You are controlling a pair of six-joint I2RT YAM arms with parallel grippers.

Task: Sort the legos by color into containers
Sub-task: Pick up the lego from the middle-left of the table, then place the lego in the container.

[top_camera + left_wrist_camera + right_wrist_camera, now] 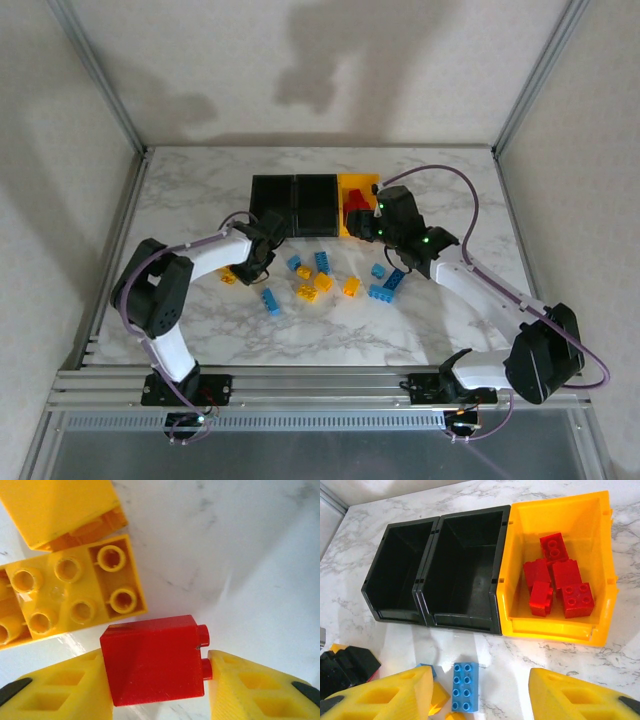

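In the left wrist view a red lego (150,662) lies on its side on the marble, and my left gripper (157,690) is shut on it: one finger presses its flat side, the other a stud. Yellow legos (75,595) lie just beyond it. From above, the left gripper (262,250) sits low in front of the left black container (270,179). My right gripper (480,700) is open and holds nothing, high above a blue lego (465,685). It hangs in front of the yellow container (550,630), which holds several red legos (555,577).
Both black containers (380,585) (460,625) stand empty, side by side with the yellow one (352,180) at the table's back. Loose blue legos (322,262) (386,285) and yellow legos (309,291) (351,287) are scattered mid-table between the arms.
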